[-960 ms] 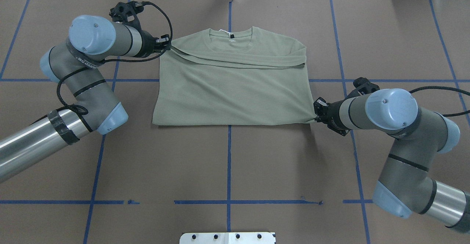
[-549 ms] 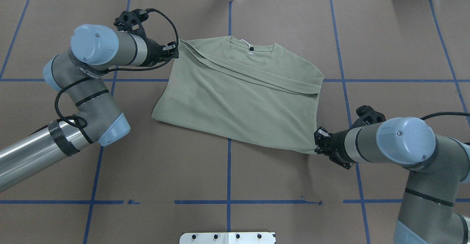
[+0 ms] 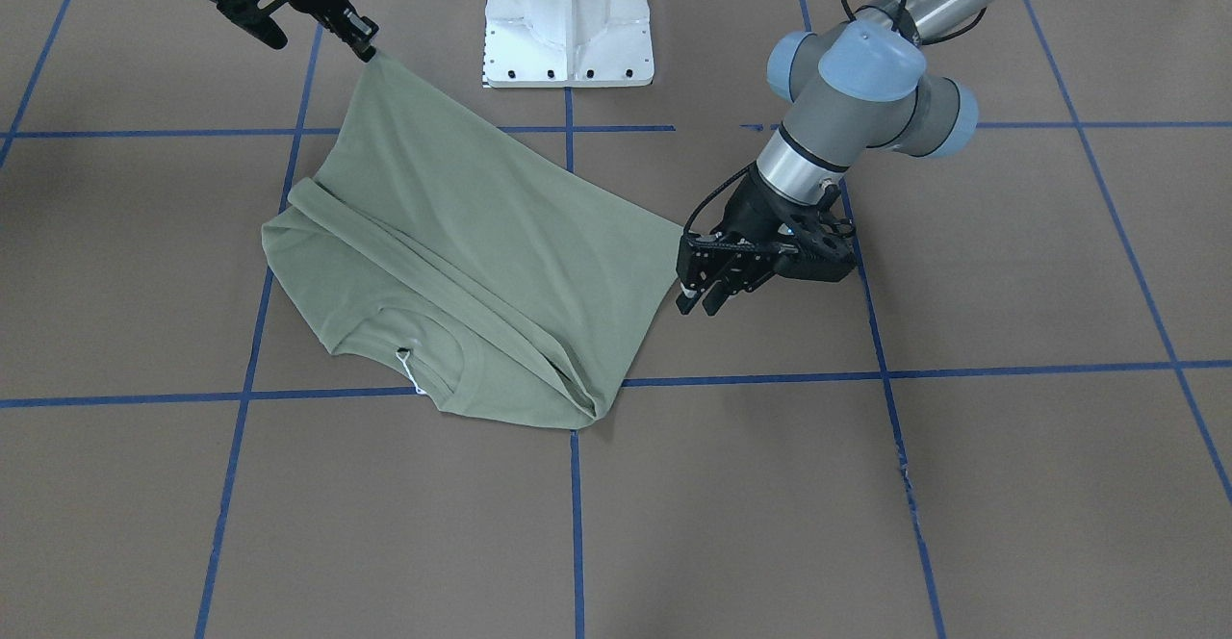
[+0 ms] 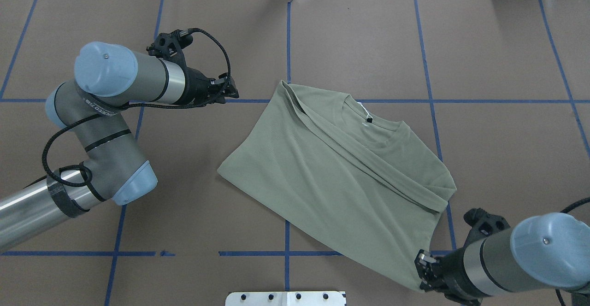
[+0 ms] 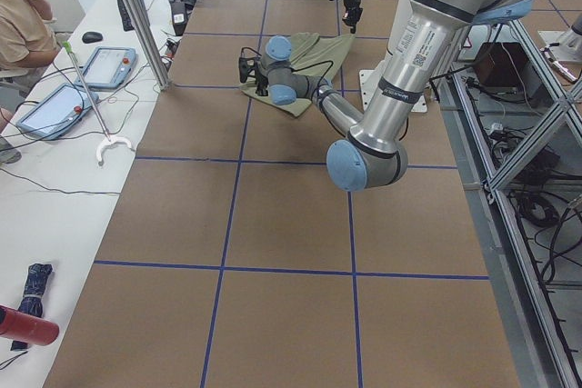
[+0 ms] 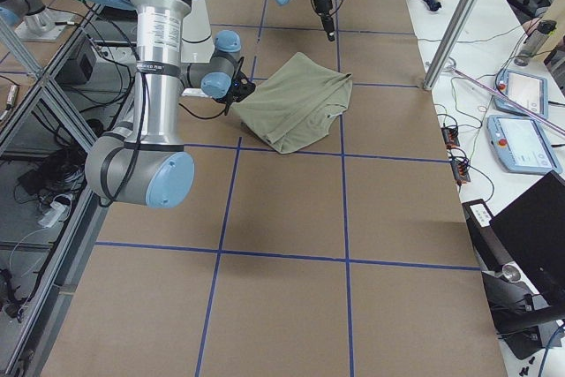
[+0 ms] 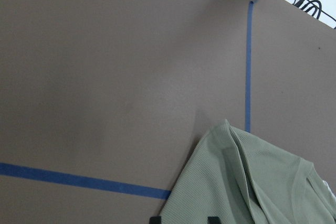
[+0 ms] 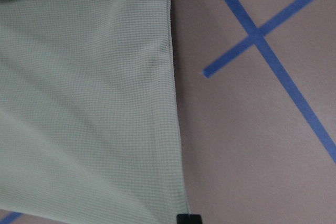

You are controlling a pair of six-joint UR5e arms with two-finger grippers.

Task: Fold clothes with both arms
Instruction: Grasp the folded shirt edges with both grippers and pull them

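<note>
- The left gripper (image 4: 229, 92) hovers over the bare bench (image 4: 184, 232), fingers apart with nothing between them, well apart from the shirt (image 4: 332, 172).
- The shirt lies skewed across the middle of the bench. Its collar (image 4: 371, 124) is toward the far side, and the body (image 4: 378, 177) is folded up with its hem across the chest (it reads as a flat band running shoulder to shoulder).
- It looks like a thin, soft knit: light, limp and not fragile. It would probably stretch and drag into wrinkles rather than slide as one piece.
- The best holds, I judge, are the corners and hem edges, where the layers can be pinched together. A grip in the middle of the cloth would only bunch it.
- The right gripper (image 4: 421, 276) is clamped on the shirt's corner nearest the robot, and the cloth draws toward it.
</note>
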